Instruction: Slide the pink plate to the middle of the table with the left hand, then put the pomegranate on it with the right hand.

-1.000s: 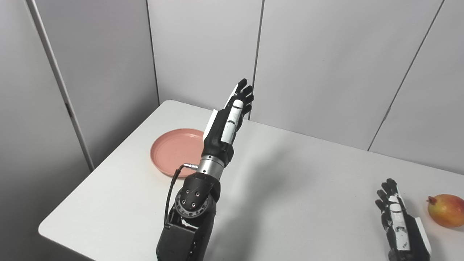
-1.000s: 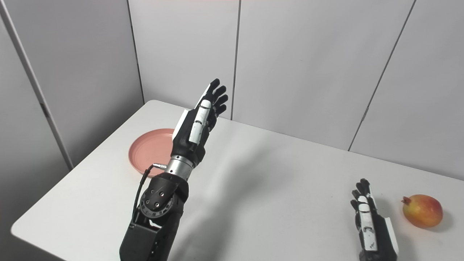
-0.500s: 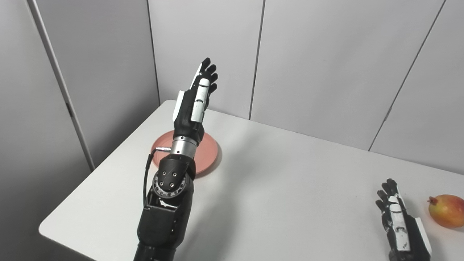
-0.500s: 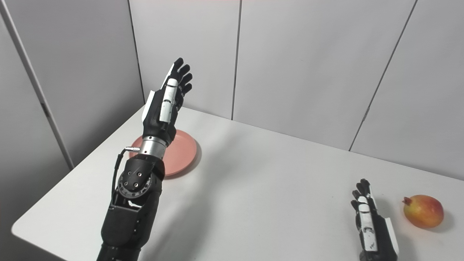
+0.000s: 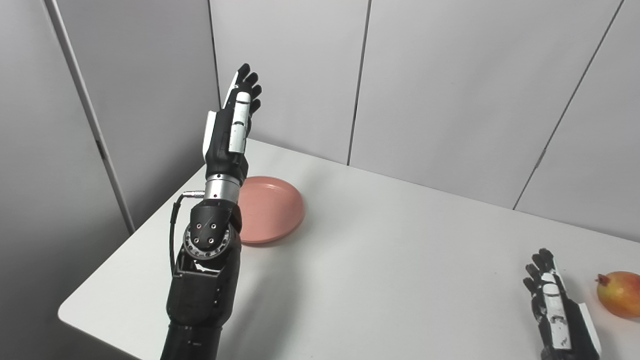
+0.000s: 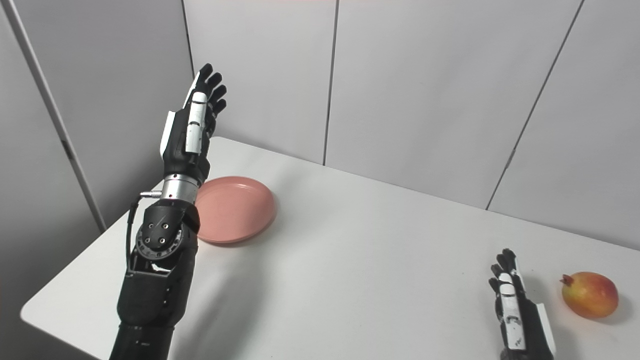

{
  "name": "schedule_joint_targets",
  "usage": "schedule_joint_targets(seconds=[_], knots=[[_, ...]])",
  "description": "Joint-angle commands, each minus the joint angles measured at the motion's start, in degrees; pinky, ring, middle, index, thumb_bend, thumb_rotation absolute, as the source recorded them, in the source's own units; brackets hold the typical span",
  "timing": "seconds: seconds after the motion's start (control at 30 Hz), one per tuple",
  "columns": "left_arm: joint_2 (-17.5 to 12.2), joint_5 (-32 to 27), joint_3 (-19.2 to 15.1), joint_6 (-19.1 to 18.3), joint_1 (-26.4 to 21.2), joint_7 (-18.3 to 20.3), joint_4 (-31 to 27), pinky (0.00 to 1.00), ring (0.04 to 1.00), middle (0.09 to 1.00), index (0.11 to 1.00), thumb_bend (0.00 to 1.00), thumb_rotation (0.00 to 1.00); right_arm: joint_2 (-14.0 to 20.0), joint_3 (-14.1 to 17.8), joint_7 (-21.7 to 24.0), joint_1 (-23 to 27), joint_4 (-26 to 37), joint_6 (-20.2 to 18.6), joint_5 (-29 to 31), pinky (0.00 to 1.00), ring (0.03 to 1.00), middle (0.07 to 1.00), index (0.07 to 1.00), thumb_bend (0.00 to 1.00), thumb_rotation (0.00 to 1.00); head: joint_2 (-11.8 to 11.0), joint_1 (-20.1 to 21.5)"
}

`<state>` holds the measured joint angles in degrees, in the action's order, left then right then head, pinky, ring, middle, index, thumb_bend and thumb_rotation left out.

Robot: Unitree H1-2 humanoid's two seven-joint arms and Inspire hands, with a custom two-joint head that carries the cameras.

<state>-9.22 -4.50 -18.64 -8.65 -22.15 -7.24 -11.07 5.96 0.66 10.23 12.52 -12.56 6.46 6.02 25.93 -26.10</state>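
Note:
The pink plate [image 5: 272, 207] lies on the white table [image 5: 380, 260] at its far left. My left hand [image 5: 231, 129] is raised well above the table, open and empty, fingers straight and pointing up, at the plate's left side; its forearm covers the plate's left rim. The pomegranate [image 5: 619, 293], red and yellow, lies on the right part of the table. My right hand [image 5: 555, 307] rests low on the table just left of the pomegranate, open, fingers extended, apart from it.
Grey wall panels [image 5: 435, 90] stand close behind the table. The table's left corner and front edge [image 5: 80, 310] are near my left arm.
My left arm has swung to the left, from right of the plate, across it, to its left side, with the hand higher. The camera has shifted slightly. The right hand, plate and pomegranate stay put.

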Motion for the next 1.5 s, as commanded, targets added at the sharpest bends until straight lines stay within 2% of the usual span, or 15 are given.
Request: schedule_joint_targets(seconds=[0.0, 0.13, 0.4, 0.6, 0.83, 1.13, 1.27, 1.47], knots=[[-1.3, -0.5, -0.5, 1.7, -2.0, -0.8, -0.4, 0.95, 0.945, 0.95, 0.938, 0.39, 1.0, -0.6, 0.0, 0.3, -2.0, -1.5, 1.4, 0.8, 1.0, 1.0, 1.0, 1.0, 0.07, 1.0, 0.0, 0.0], [-1.8, -0.7, -1.4, 0.7, -1.9, -1.3, -0.3, 0.94, 0.94, 0.942, 0.928, 0.39, 1.0, -0.5, 0.1, 0.7, -2.0, -1.5, 1.1, 1.4, 1.0, 1.0, 1.0, 1.0, 0.07, 1.0, -0.2, -0.3], [-4.2, -3.7, -3.7, 1.6, -1.1, -0.4, 1.9, 0.94, 0.948, 0.951, 0.934, 0.4, 1.0, -0.6, 0.3, 1.0, -2.0, -1.8, 1.4, 2.3, 1.0, 1.0, 1.0, 1.0, 0.08, 1.0, -0.7, -0.4], [-4.2, -7.6, -6.0, 0.7, -0.8, -0.8, 3.5, 0.95, 0.957, 0.963, 0.953, 0.38, 1.0, -0.8, 0.6, 0.9, -2.0, -1.6, 0.9, 3.3, 1.0, 1.0, 1.0, 1.0, 0.07, 1.0, -0.9, -0.7], [-4.1, -10.3, -7.3, -0.9, 0.0, -1.1, 5.0, 0.95, 0.951, 0.951, 0.935, 0.37, 1.0, -0.6, 0.4, 1.0, -2.1, -1.9, 1.9, 3.3, 1.0, 1.0, 1.0, 1.0, 0.05, 1.0, -0.9, -0.6], [-4.7, -13.1, -8.6, 0.7, 0.3, -0.2, 9.4, 0.96, 0.952, 0.956, 0.938, 0.35, 1.0, -0.8, 0.4, 0.1, -2.1, -0.4, -0.5, 2.8, 1.0, 1.0, 1.0, 1.0, 0.06, 1.0, -1.0, -0.6], [-4.8, -13.9, -8.9, 1.7, 0.5, 0.0, 11.2, 0.98, 0.961, 0.964, 0.944, 0.34, 1.0, -0.4, 0.1, 0.7, -2.2, -0.9, 0.8, 2.5, 1.0, 1.0, 1.0, 1.0, 0.06, 1.0, -1.1, -0.5], [-5.5, -13.7, -8.7, 4.5, 1.2, 0.1, 15.0, 0.99, 0.969, 0.971, 0.944, 0.33, 1.0, -0.3, 0.1, 0.9, -2.4, -0.4, 0.2, 2.7, 1.0, 1.0, 1.0, 1.0, 0.06, 1.0, -1.0, -0.7]])
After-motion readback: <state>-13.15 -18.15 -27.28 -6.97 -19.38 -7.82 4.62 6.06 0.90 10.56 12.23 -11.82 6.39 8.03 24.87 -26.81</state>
